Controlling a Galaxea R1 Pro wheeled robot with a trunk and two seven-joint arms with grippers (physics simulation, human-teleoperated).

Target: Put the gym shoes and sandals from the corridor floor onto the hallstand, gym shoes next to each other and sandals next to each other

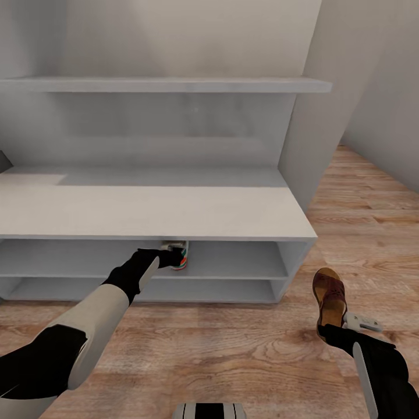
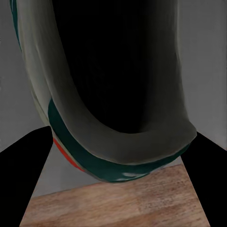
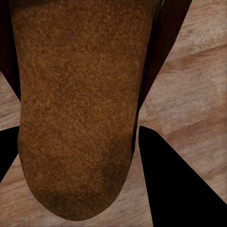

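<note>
Reaching under the rack's (image 1: pixel 174 218) front edge, the left tool (image 1: pixel 166 254) holds a gym shoe (image 1: pixel 177 256) on the upper shelf, while the right tool (image 1: pixel 333 330) grips a sandal (image 1: pixel 329 295) by its heel over the floor (image 1: pixel 233 349), toe pointing rackward, right of the rack's corner.

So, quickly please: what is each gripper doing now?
Left gripper: shut on a gym shoe at the hallstand upper shelf.
Right gripper: shut on a sandal.
</note>
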